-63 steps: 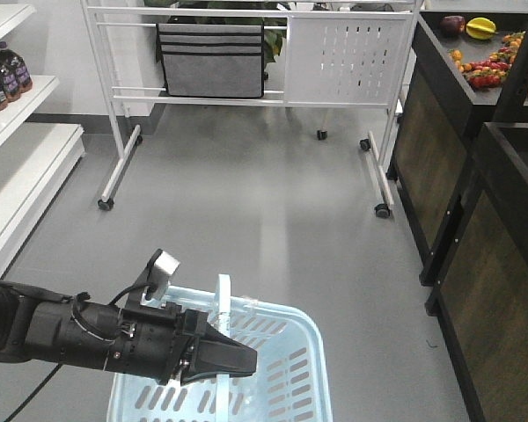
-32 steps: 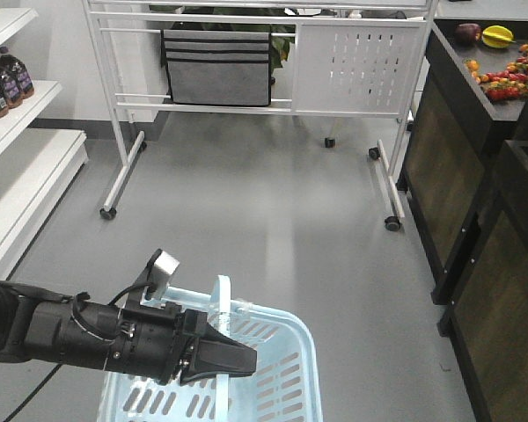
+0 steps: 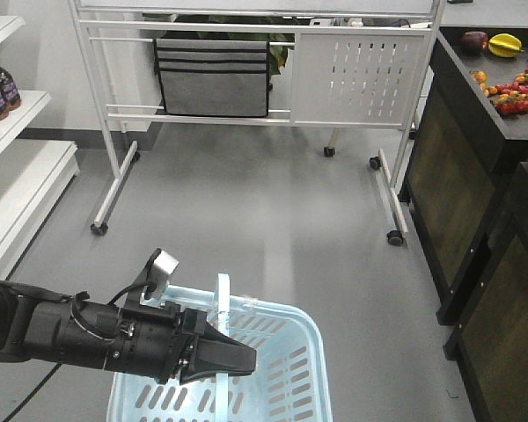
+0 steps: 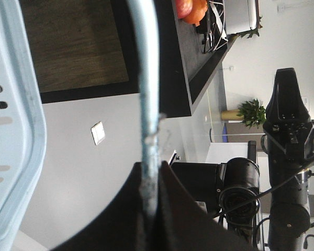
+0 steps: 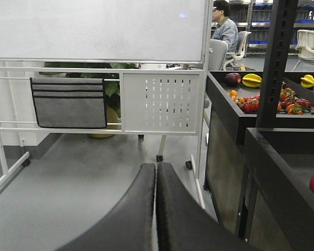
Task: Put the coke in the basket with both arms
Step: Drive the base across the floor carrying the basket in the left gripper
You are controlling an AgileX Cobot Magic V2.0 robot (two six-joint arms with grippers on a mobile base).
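Observation:
The light blue basket hangs low in the front view, over the grey floor. My left gripper is shut on the basket's hoop handle. In the left wrist view the handle runs straight into the closed left gripper, and the basket's rim fills the left edge. My right gripper is shut with nothing between its fingers and points straight ahead. The right arm shows at the right of the left wrist view. The coke is out of view.
A white wheeled rack with a grey pocket organiser stands ahead. Dark counters with fruit line the right side. White shelves on the left carry purple-labelled bottles. A person sits far back.
The whole scene has shifted in the front view: the left shelves slid further left and the rack sits slightly differently. The left gripper keeps its hold on the basket handle.

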